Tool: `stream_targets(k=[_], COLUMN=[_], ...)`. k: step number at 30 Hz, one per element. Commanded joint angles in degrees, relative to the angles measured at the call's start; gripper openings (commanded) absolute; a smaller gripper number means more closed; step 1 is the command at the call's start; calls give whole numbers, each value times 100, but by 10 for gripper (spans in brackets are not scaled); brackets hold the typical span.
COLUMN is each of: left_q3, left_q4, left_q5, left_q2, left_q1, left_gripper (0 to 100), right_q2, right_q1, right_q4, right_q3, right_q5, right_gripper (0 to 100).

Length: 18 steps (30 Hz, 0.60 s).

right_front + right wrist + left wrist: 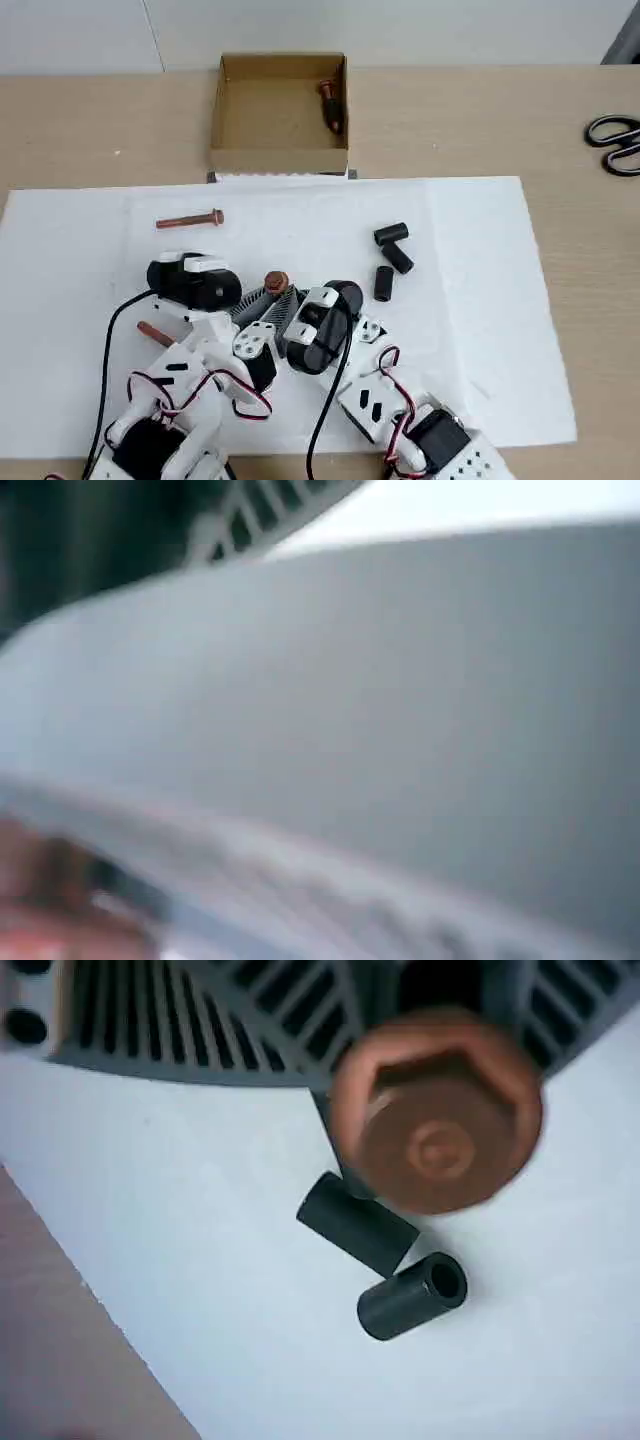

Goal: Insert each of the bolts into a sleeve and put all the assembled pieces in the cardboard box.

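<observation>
My left gripper (268, 295) is shut on a copper bolt (276, 282) in the middle of the white paper. The bolt's hex head (435, 1120) points up between the dark ribbed fingers (200, 1020). My right gripper (293, 310) sits right against it from the other side. Three black sleeves (390, 234) (397, 258) (383, 283) lie loose to the right, and two of them (357, 1223) (412, 1295) lie just beyond the bolt head. One bolt (190, 219) lies on the paper at the left, another (155, 333) beside the left arm. The cardboard box (278, 158) holds one assembled piece (330, 105).
The white paper sheet (480, 330) covers the near table. Scissors (615, 143) lie at the far right on the bare wood. Both arms' bodies and cables crowd the front centre. Open paper lies to the right of the sleeves.
</observation>
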Motion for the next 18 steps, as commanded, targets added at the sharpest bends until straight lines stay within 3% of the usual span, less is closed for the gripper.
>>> stream_targets(k=[1, 7, 18], left_q3=[-163, 251, 541], left_q4=[343, 334, 149], left_q5=[-53, -563, -809], left_q2=[-53, -53, -53], left_q1=[176, 220, 220], left_gripper=[7, 7, 12], right_q2=[-84, -84, -84], right_q1=[4, 4, -13], right_q4=[-374, -409, -409], right_q3=[88, 88, 88], right_q5=[0, 237, 237], right_gripper=[3, 3, 3])
